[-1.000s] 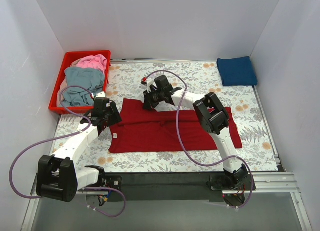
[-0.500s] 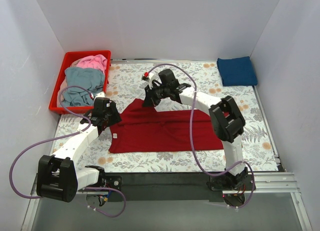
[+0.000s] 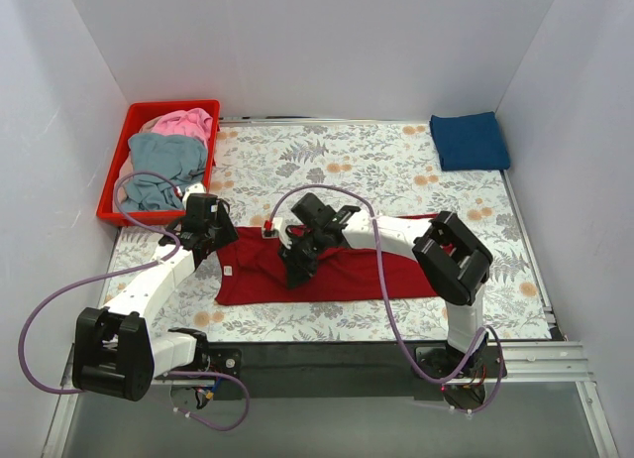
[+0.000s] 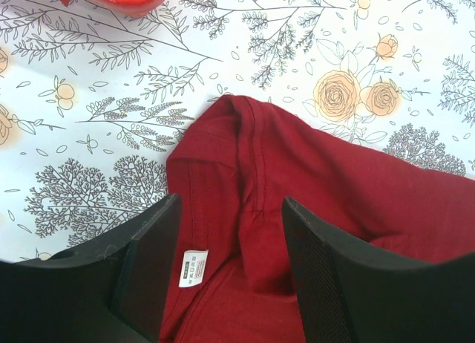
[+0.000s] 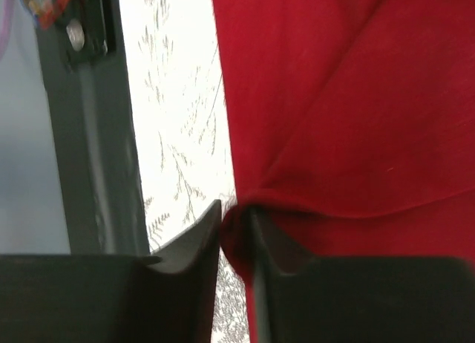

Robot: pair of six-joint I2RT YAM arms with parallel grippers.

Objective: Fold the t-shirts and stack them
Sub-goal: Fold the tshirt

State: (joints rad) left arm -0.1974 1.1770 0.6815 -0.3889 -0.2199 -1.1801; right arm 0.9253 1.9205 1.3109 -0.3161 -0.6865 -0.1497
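Observation:
The dark red t-shirt (image 3: pixel 248 278) lies lengthwise across the middle of the table, its far half doubled over toward the near edge. My right gripper (image 3: pixel 295 268) hangs low over its middle, opening to let go of a fold of the red cloth (image 5: pixel 334 135); in the right wrist view that gripper (image 5: pixel 236 211) has the fold loose between its parting fingers. My left gripper (image 3: pixel 211 235) stands open at the shirt's left end. In the left wrist view this gripper (image 4: pixel 230 203) straddles the collar area near a white label (image 4: pixel 193 267), gripping nothing. A folded navy blue t-shirt (image 3: pixel 470 141) sits at the far right corner.
A red plastic basket (image 3: pixel 141 110) at the far left holds a grey-blue shirt (image 3: pixel 163 166) and a pink one (image 3: pixel 186 124). White walls enclose the floral table (image 3: pixel 376 166) on three sides. A black rail (image 3: pixel 327 357) runs along the near edge.
My right gripper has swung from the far side of the red t-shirt toward the near side, dragging the cloth edge over and narrowing the shirt. The left gripper has stayed put.

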